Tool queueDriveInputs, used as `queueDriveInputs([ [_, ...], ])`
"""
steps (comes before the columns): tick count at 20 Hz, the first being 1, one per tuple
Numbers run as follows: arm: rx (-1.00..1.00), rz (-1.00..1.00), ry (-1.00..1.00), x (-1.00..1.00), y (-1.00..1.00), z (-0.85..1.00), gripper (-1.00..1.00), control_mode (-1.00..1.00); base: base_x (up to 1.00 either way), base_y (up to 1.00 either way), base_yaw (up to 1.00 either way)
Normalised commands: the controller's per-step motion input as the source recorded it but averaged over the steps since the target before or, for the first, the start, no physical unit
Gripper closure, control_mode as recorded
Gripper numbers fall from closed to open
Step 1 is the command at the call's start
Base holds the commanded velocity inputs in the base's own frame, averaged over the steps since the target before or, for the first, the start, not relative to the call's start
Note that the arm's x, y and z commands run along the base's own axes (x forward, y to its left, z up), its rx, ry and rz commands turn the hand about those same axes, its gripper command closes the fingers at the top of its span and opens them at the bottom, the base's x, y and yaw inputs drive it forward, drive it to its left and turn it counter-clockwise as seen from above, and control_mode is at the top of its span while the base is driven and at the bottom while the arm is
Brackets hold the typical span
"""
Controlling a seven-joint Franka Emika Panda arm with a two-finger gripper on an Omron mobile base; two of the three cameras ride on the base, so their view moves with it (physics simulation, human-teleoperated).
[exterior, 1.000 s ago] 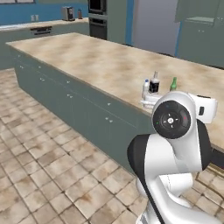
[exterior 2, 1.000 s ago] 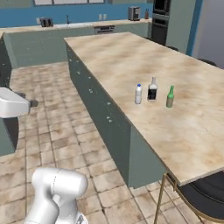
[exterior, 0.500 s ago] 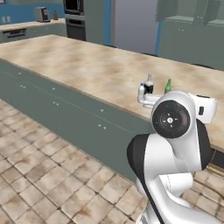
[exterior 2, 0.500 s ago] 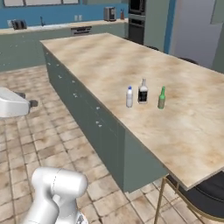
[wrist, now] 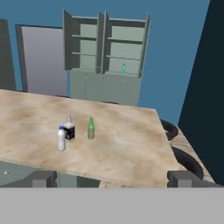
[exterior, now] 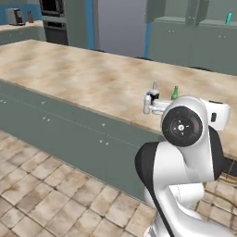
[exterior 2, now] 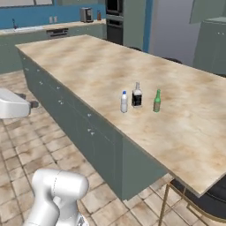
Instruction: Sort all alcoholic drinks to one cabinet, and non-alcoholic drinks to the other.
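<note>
Three bottles stand close together on the island counter. The white plastic one with a blue cap is nearest the counter's edge. Beside it is the square clear one with a black label, then the slim green glass one. A teal bottle stands on a shelf of the far right cabinet. My gripper is open and empty, well short of the bottles, pointing at them across the counter.
Two tall cabinets stand side by side with open doors at the far wall behind the island. Dark stools sit along the island's right side. Tiled floor lies along the drawer fronts.
The whole picture has shifted in both base views, so the base has driven along the island toward the bottles. The bottles have kept their places. The gripper has stayed open.
</note>
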Motion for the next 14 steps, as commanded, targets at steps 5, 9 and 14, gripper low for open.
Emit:
queueDriveInputs([
  [5,0.0,0.0,0.0,0.0,0.0,0.0,-1.0,1.0,0.29,0.58,-0.28],
  [9,0.0,0.0,0.0,0.0,0.0,0.0,-1.0,1.0,0.26,0.53,-0.29],
  [14,0.0,0.0,0.0,0.0,0.0,0.0,-1.0,1.0,0.24,0.51,-0.29],
])
